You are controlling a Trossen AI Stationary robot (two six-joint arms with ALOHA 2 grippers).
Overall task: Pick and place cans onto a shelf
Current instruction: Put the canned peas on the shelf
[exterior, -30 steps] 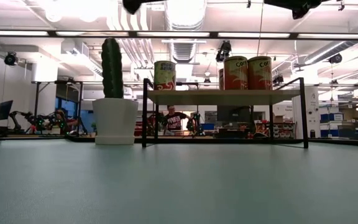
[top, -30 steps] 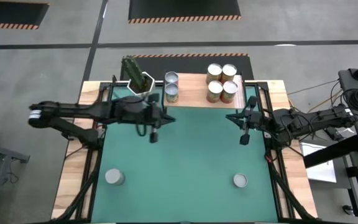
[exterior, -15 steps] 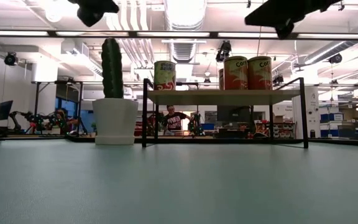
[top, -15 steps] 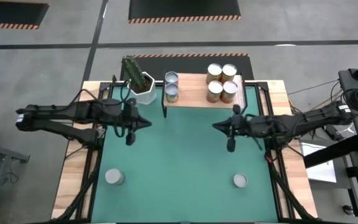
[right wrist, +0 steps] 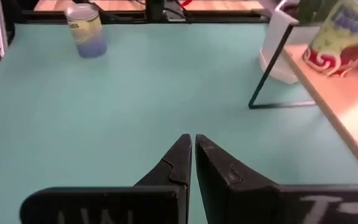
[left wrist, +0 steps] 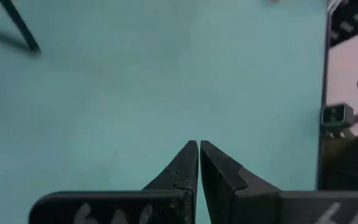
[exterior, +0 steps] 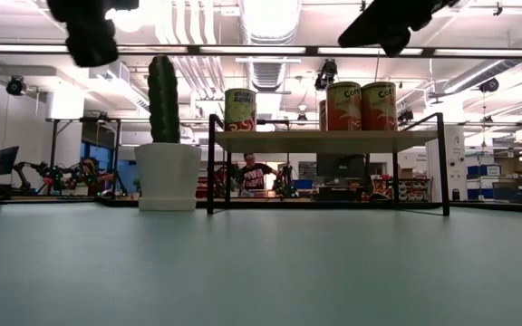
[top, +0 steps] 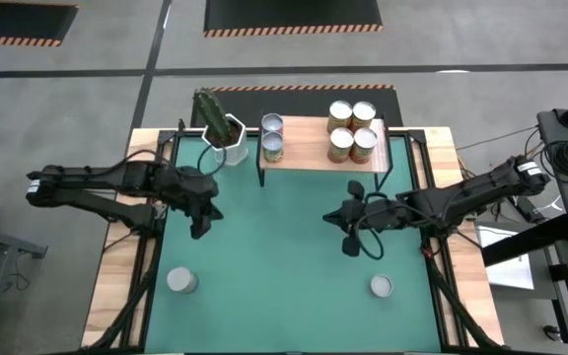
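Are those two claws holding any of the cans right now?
No. The left gripper and the right gripper are both shut on nothing, above bare green mat.

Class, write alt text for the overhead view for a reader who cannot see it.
Two dark arms reach over a green table, each pincer shut and empty: left pincer, right pincer. Six cans stand on the wooden shelf beside a cactus pot; two cans remain on the table.
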